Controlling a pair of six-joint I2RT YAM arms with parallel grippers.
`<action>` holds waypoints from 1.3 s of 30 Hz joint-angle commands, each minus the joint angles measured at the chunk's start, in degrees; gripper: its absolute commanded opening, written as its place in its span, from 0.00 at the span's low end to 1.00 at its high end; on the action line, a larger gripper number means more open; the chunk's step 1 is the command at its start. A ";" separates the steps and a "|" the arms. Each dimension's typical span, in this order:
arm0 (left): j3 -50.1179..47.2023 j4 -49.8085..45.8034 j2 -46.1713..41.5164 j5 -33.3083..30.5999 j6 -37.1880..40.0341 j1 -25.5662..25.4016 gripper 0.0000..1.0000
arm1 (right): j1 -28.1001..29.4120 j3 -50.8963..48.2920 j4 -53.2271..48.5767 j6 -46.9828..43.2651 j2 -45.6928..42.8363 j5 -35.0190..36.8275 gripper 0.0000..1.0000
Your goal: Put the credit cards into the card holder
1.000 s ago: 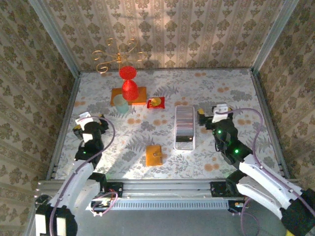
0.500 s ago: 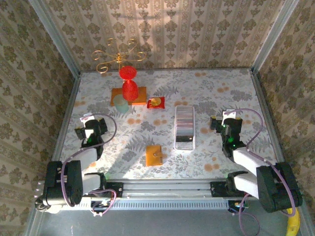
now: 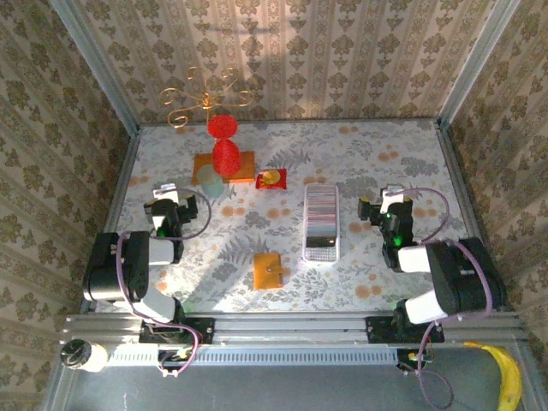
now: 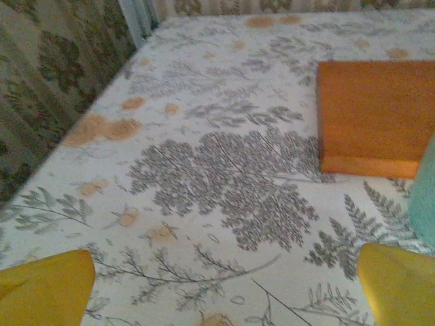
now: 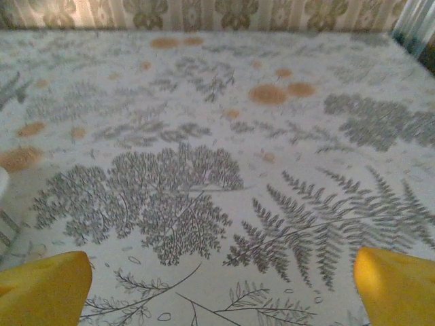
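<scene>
A small orange snap-closed card holder lies flat near the front middle of the table. A red credit card with a yellow mark lies further back, beside an orange slab. My left gripper rests low at the left side, open, with its yellow fingertips far apart over bare tablecloth. The orange slab and a teal cup edge lie ahead of it on the right. My right gripper sits low at the right, open, its yellow fingertips wide over the cloth, with nothing between them.
A red hourglass-shaped vase stands on the orange slab, with a teal cup beside it. A grey-white phone-like device lies in the middle. A gold wire ornament stands at the back wall. Patterned walls enclose the table.
Both arms have come down, leaving the grippers low over the cloth at the table's sides. No object has moved.
</scene>
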 commanded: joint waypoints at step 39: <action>0.91 5.19 0.92 -1.59 5.20 -3.05 1.00 | -2.34 7.58 -5.35 0.90 1.28 -3.34 1.00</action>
